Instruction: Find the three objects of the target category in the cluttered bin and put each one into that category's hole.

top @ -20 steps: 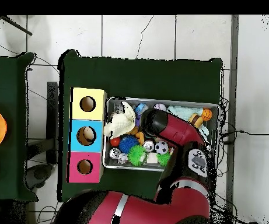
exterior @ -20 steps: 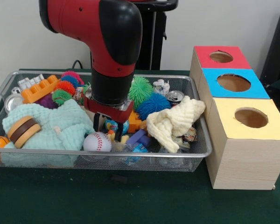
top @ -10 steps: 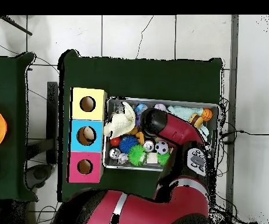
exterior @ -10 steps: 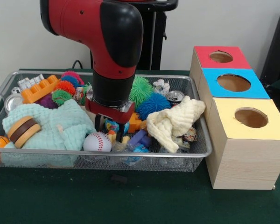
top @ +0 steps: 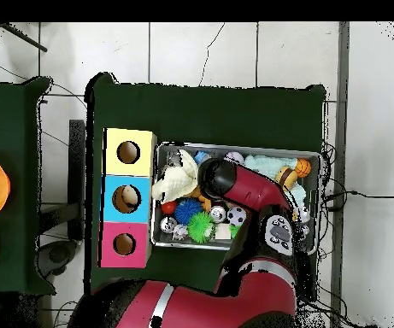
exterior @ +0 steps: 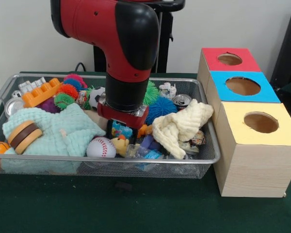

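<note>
End effector [exterior: 120,132]: lowered into the middle of the bin [exterior: 150,161], its dark tips down among the small toys; it is open, its two fingers spread apart. The red and black arm [exterior: 128,53] descends from above and covers the centre of the bin in both views.

Bin: a silver wire-mesh basket on the green desk [exterior: 136,204], surrounding the end effector on all sides. From the front, a pale green cloth [exterior: 53,131] lies to the left of the end effector, with a baseball [exterior: 101,147] just beside it at the near rim. A cream cloth [exterior: 182,126] lies to the right. A blue spiky ball [exterior: 161,108] and a green spiky ball [exterior: 149,92] sit behind the wrist, an orange block [exterior: 41,93] toward the far left corner.

Boxes: three wood-grain boxes stand touching in a row just beside the bin's right end, topped red [exterior: 229,59], blue [exterior: 242,86] and yellow [exterior: 260,122], each with one round hole.
</note>
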Motion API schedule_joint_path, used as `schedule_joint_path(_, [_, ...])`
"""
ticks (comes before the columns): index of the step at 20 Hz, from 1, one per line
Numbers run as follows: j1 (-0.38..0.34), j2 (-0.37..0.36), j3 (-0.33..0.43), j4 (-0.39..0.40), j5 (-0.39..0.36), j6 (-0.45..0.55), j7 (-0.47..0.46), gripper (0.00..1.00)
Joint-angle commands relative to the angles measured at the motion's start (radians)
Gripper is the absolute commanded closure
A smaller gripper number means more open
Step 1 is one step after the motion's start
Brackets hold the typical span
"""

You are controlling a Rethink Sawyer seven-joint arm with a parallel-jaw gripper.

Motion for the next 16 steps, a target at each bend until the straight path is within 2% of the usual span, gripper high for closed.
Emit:
schedule_joint_path(1, [0.017,0.016,0.113,0.019,0.017,-0.036,0.174,0.0])
schedule_joint_path(3, [0.012,0.019,0.121,0.013,0.012,-0.046,0.161,0.0])
schedule_joint_path(4, [0.007,0.019,0.13,0.014,0.007,-0.057,0.149,1.0])
schedule_joint_path(7, [-0.02,0.015,0.169,0.03,0.002,-0.103,0.131,1.0])
schedule_joint_path(10, [0.013,0.031,0.114,-0.016,0.005,-0.058,0.156,1.0])
schedule_joint_path(16, [0.018,0.028,0.108,-0.02,0.015,-0.043,0.169,1.0])
